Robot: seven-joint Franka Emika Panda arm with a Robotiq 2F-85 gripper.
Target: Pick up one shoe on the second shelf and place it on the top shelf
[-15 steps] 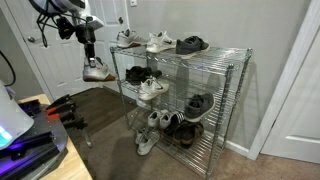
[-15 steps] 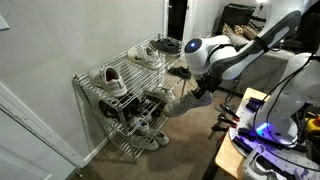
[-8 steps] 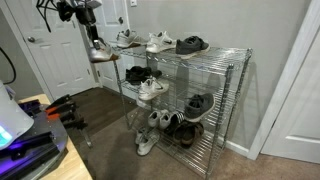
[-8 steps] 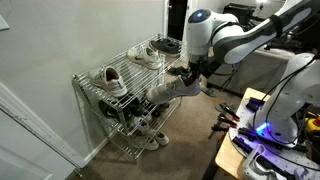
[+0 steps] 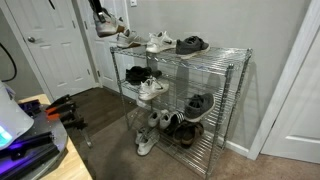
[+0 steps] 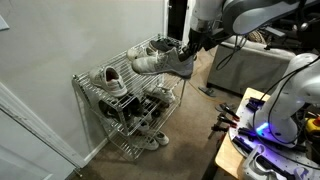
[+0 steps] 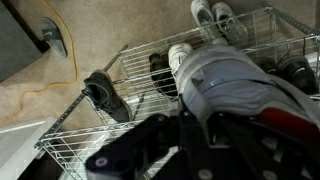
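Claw: the gripper (image 6: 189, 47) is clamped tight on the shoe (image 6: 160, 62), holding it by one end. In the wrist view the dark fingers (image 7: 190, 135) pinch the grey upper right in front of the lens.
Shoe: airborne! The light-grey sneaker hangs from the claw roughly level and touches nothing else.
Position: in an exterior view the shoe (image 5: 110, 27) sits above the near end of the rack (image 5: 236, 95). It is higher than the top shelf (image 5: 222, 53) and looks just off that end, not squarely over the wire.
Top shelf: busy. The nearest white sneaker (image 5: 125, 40) lies almost under the load, a second white one is beside it, and a black shoe (image 5: 192, 44) comes next. The bare wire is at the far end.
Second shelf: the second shelf (image 5: 185, 88) holds a dark shoe (image 5: 136, 73) and a pale sneaker (image 5: 152, 88). The carried shoe is well clear of this tier.
Done: the pick-up and the lift look complete, so the task is past halfway.
Left: carry it in over the wire, lower it, let go and back away.
Watch for: a crowded near end. Setting down there risks landing on the white sneaker, so a free patch needs choosing.
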